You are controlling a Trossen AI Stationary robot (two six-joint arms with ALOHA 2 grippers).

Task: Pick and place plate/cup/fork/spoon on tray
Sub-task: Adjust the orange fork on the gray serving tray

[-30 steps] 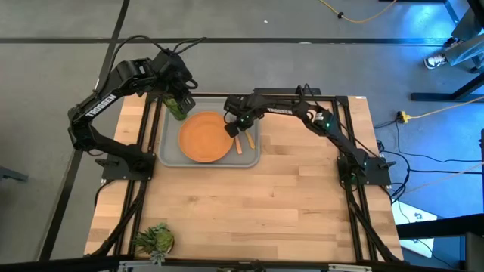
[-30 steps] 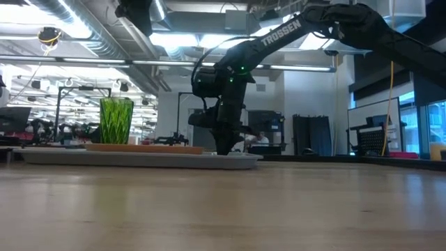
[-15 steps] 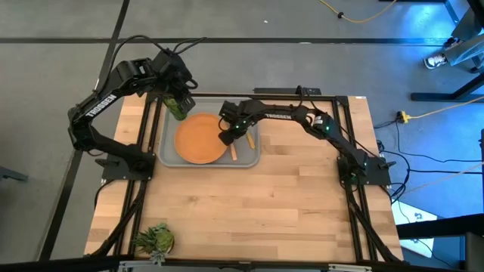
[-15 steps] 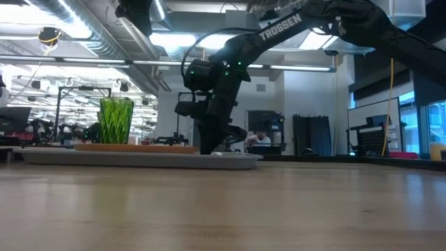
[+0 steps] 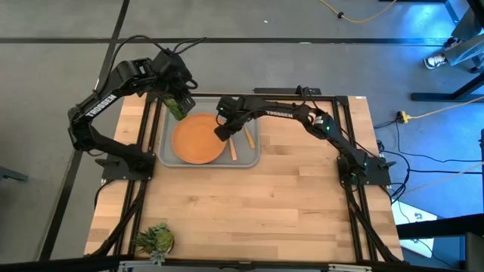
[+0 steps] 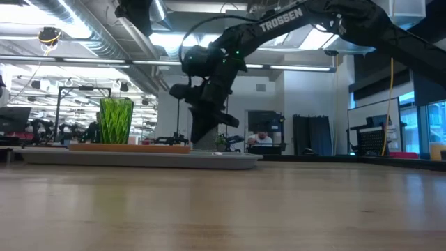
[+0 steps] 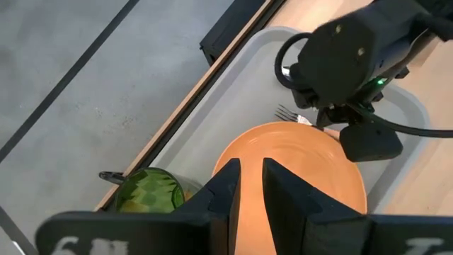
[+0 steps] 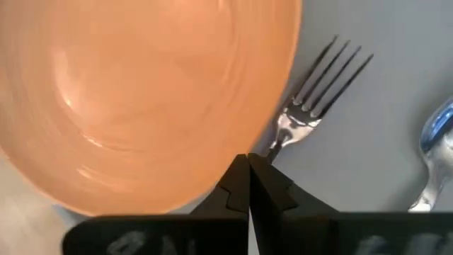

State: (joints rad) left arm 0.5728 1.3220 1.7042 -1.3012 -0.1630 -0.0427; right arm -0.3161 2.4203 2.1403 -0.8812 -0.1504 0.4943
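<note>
Right tool (image 5: 220, 134), clenched and empty, has nudged plate (image 5: 199, 138) leftward off fork (image 5: 231, 149); all sit on tray (image 5: 168, 155).

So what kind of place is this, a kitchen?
Not a kitchen, more likely a robot lab or workshop. Two dark arms are bolted to a wooden table, cables trail over a bare grey floor, and the low view shows ceiling ducts and benches of equipment behind.

White capital letters spelling TROSSEN run along the left arm (image 5: 103, 103) seen from above and along the right arm (image 6: 282, 19) seen from table height.
</note>
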